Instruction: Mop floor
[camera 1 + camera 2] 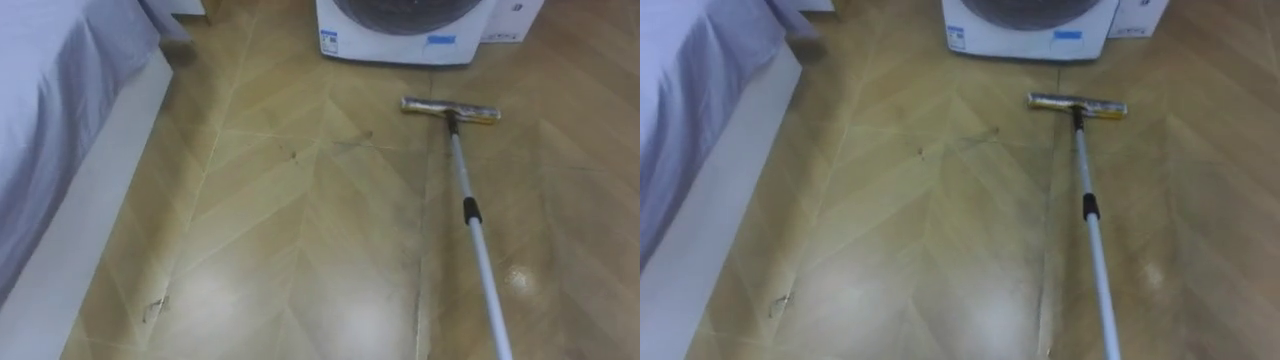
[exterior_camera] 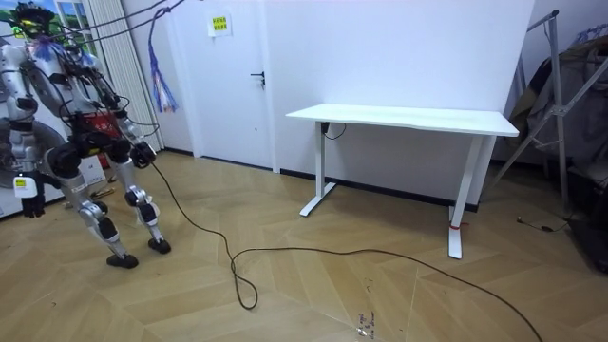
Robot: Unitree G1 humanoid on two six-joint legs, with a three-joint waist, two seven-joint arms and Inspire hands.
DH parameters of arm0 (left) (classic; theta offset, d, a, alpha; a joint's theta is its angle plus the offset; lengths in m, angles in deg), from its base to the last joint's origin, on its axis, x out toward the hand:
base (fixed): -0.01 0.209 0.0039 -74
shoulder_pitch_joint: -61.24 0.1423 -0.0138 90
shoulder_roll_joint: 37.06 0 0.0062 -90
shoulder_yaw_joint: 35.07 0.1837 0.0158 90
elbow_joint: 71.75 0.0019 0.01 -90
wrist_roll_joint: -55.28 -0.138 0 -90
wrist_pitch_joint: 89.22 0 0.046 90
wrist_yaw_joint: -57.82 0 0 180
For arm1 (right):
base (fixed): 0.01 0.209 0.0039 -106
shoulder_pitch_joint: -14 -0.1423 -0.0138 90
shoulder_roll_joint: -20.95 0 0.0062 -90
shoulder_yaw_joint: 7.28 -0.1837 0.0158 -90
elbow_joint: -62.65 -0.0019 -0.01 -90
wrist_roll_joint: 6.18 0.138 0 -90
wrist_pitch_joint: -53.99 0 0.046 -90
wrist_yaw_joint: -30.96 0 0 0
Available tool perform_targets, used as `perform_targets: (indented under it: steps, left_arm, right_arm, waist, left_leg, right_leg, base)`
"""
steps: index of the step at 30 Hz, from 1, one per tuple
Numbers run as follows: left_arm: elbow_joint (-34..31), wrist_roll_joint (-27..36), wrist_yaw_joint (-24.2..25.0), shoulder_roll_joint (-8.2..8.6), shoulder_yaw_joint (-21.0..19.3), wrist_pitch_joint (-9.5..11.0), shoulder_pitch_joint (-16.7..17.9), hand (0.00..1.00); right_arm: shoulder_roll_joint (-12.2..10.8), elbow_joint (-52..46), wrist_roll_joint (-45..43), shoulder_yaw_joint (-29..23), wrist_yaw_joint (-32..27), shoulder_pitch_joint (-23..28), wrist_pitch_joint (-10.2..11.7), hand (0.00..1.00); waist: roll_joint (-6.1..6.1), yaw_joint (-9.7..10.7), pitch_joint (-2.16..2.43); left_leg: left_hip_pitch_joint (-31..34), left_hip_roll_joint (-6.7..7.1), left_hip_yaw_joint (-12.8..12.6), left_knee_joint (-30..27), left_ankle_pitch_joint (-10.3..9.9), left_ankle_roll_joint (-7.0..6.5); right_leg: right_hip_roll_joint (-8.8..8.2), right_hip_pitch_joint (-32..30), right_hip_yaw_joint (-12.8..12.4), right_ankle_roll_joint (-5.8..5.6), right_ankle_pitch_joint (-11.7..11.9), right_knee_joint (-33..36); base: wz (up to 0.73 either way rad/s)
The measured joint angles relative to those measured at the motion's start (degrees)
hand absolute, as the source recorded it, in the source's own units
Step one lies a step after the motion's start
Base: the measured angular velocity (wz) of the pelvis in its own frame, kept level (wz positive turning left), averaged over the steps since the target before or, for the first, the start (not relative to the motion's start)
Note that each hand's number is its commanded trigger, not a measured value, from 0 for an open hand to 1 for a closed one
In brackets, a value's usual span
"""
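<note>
Mop (image 1: 467,190) rests with only its head on the wooden floor (image 1: 300,250). Its mop head (image 1: 450,109) is crosswise just in front of the white washing machine (image 1: 410,35), near it but apart. The pale handle runs back from the head toward the lower right edge of the eye views, with a black collar (image 1: 471,210) about halfway along. Dark scuff marks (image 1: 350,140) show on the boards left of the head. The bed (image 1: 50,110), under a light cover, fills the left side. In the room view the robot stands bent forward at the room view's left, well apart from the white desk (image 2: 404,118) by the far wall. One hand (image 2: 30,202) hangs low at that edge. Which hand it is, and whether it is open or closed, cannot be told. No grip on the mop can be seen.
</note>
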State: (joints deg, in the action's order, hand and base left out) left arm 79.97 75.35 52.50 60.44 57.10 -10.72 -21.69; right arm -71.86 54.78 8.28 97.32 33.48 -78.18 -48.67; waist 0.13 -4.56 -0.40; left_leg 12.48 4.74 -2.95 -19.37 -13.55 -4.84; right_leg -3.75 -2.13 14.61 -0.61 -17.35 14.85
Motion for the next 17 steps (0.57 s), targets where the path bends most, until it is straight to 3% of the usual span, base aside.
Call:
perform_targets:
  steps: [5,8,17]
  left_arm:
    - [-1.2,0.6,-0.1,0.39,-3.1,0.0,2.7,0.00]
    - [-1.4,0.6,-0.1,0.44,-3.9,-0.1,2.8,0.00]
    - [-0.1,0.6,0.6,0.45,-4.3,-0.9,2.6,0.00]
  right_arm:
    - [-0.9,-2.5,3.3,-0.3,2.6,2.9,-0.1,1.00]
    - [-1.0,-3.2,3.6,-0.7,2.6,3.7,-0.2,1.00]
    - [-1.0,-4.2,3.5,-1.7,2.6,4.5,-2.0,1.00]
  waist:
    - [1.26,-0.3,0.16]
    - [1.93,-0.3,-0.20]
    - [1.70,0.1,-0.07]
  left_leg:
    - [-4.4,-0.12,0.6,2.1,0.2,0.40]
    - [-6.3,-0.14,0.0,2.5,0.2,0.40]
    - [-9.4,-0.11,-0.2,2.8,0.2,0.39]
  right_leg:
    - [0.86,5.4,-0.2,0.18,1.6,-4.4]
    - [0.80,6.9,-0.3,0.16,1.6,-4.3]
    - [0.67,9.7,-1.5,0.07,1.8,-4.2]
  base:
    - [0.00]
    - [-0.03]
    - [-0.04]
